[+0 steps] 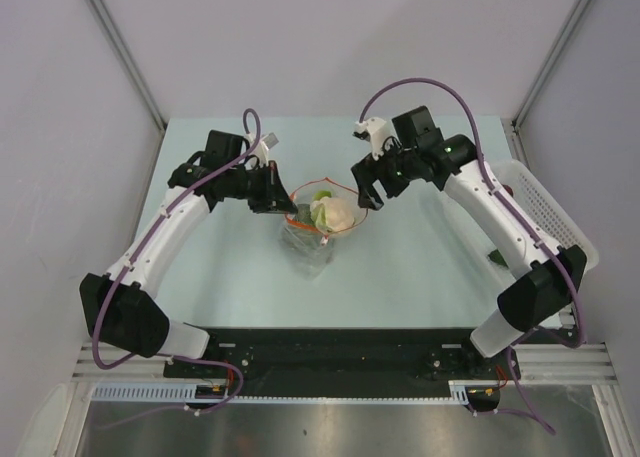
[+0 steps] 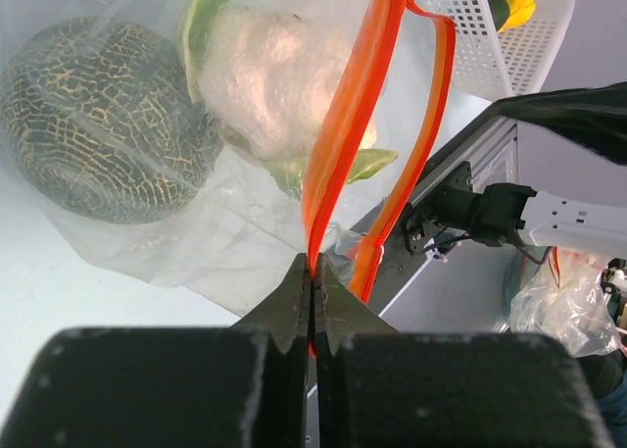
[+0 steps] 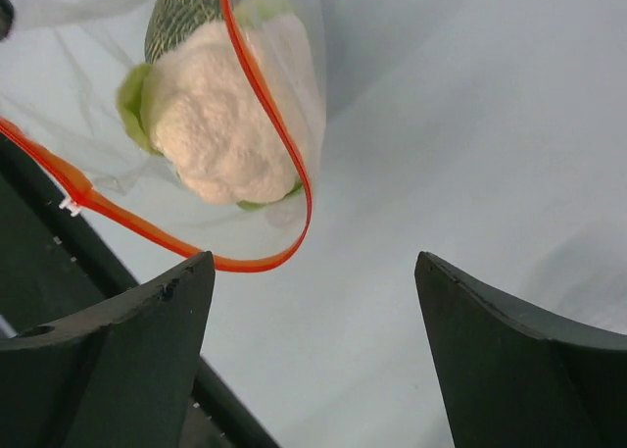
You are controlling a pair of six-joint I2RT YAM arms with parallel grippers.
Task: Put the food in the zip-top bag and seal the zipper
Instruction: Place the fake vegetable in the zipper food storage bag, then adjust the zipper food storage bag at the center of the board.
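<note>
Orange zipper [image 2: 343,124] pinched by left end effector [image 2: 312,272]; right end effector [image 3: 313,262] spread

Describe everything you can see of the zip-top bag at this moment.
The zip-top bag is clear, crinkly plastic with an orange-red zipper strip around its mouth. It sits on the pale table, mouth gaping, unsealed. Inside lie a dark green netted melon and a cream cauliflower with green leaves. The left tool is shut on the strip at one end of the mouth; the right tool stands open beside the rim, not gripping it.
</note>
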